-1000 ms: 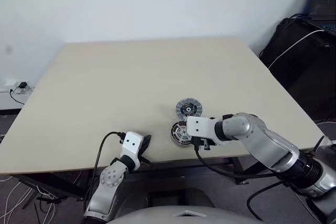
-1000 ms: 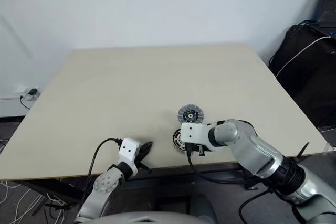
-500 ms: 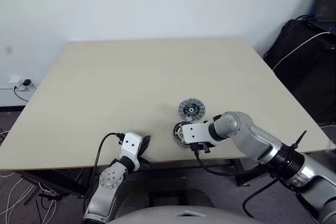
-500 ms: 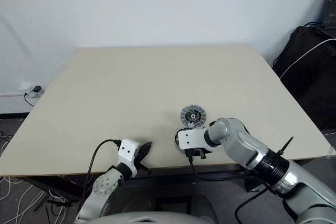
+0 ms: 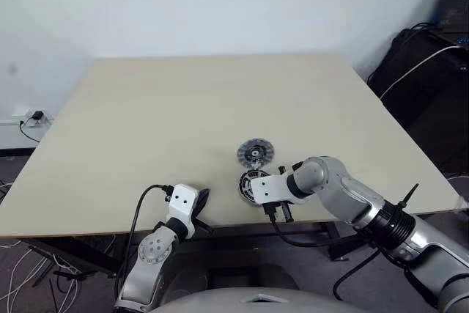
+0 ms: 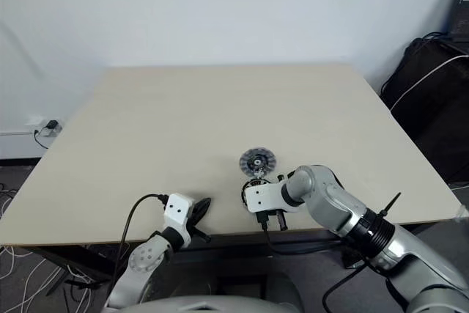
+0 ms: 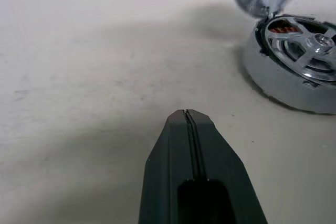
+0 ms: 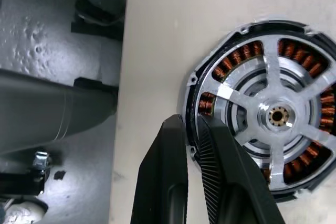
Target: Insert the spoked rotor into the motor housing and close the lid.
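In right wrist view, right claw (image 8: pixel 191 129) pinches motor housing (image 8: pixel 262 114) rim.

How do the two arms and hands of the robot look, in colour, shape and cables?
Both arms have rounded silver-grey shells with black joint bands. Each ends in a white boxy wrist block with small dark dots. The left hand and the right hand each have two black tapered fingers; one finger has a finely ribbed inner face. A black cable loops into each wrist.

I see the housing (image 8: pixel 262 114) flat near the table's front edge, copper windings showing. The rotor (image 7: pixel 302 40) sits inside it, spokes up. The ribbed lid (image 5: pixel 255 154) lies just beyond.
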You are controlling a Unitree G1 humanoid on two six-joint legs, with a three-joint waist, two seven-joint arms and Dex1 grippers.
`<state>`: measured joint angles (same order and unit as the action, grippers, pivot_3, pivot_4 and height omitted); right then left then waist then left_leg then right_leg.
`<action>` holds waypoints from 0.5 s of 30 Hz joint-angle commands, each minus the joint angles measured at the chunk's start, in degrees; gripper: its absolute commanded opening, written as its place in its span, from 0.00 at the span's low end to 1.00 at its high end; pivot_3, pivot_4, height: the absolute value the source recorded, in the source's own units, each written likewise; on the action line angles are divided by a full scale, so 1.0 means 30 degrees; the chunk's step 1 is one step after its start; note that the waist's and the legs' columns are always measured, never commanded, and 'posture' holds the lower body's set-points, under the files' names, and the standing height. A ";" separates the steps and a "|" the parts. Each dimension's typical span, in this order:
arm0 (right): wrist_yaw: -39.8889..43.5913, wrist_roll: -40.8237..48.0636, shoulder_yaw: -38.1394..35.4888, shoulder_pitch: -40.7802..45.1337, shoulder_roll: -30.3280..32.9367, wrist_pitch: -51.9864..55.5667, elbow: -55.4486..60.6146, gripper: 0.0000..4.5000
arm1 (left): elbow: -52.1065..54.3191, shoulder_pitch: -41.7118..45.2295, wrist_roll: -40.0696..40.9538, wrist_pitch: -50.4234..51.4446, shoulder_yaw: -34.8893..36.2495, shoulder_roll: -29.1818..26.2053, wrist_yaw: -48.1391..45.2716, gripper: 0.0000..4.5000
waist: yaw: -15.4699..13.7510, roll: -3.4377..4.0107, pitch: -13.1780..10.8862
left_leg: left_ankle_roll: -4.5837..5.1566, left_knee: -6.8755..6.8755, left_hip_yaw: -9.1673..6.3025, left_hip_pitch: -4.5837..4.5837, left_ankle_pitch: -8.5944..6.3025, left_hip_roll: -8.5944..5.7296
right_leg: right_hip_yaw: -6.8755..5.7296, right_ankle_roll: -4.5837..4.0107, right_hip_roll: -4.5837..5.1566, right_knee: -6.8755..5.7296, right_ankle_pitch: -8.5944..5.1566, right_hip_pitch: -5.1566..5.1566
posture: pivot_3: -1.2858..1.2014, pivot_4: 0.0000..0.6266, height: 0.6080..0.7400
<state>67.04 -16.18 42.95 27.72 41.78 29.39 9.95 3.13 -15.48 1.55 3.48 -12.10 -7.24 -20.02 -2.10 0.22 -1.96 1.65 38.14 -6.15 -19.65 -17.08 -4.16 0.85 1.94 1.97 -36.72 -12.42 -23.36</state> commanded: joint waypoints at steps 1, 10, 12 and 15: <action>-0.0258 -0.0332 -0.0564 -0.0180 -0.0237 0.0426 0.0109 0.02 | 0.1076 0.0136 0.0054 -0.0022 -0.0110 -0.0054 0.0047 0.00 | 0.0000 -0.0004 0.0003 | -0.0001 0.0004 0.0000 0.0002 0.0001 0.0000 | 0.0001 0.0000 0.0000 -0.0006 0.0000 0.0000 | 0.52 0.00 1.00; -0.3853 0.0182 -0.3736 -0.1273 -0.3980 0.6923 0.0278 0.02 | 0.1090 0.0135 0.0090 0.0011 -0.0170 -0.0038 0.0024 0.00 | 0.0417 -0.0125 0.0071 | -0.0069 0.0009 0.0003 0.0055 0.0024 0.0031 | 0.0011 -0.0024 -0.0015 -0.0042 0.0041 0.0032 | 0.52 0.00 1.00; -0.4719 0.0460 -0.4414 -0.1631 -0.5013 0.8758 0.0633 0.02 | 0.1087 0.0113 0.0108 0.0002 -0.0183 -0.0037 0.0014 0.00 | 0.0469 -0.0116 0.0066 | -0.0120 0.0009 0.0008 0.0057 0.0015 0.0035 | 0.0005 -0.0044 -0.0011 -0.0053 0.0053 0.0054 | 0.52 0.00 1.00; -0.6020 0.0998 -0.5405 -0.2035 -0.6606 1.1334 0.1347 0.02 | 0.1047 0.0083 0.0126 -0.0016 -0.0208 -0.0040 -0.0002 0.00 | 0.0432 -0.0059 0.0035 | -0.0166 0.0007 -0.0001 0.0064 0.0074 0.0045 | -0.0007 -0.0037 -0.0011 -0.0065 0.0062 0.0004 | 0.52 0.00 1.00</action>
<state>52.11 -13.82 30.24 20.97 23.19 59.82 11.44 3.32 -15.68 1.53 3.65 -12.46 -7.33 -20.05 -0.81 0.04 -1.86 1.14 38.16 -6.15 -19.47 -16.80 -4.02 0.81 1.84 1.93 -36.93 -12.23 -23.36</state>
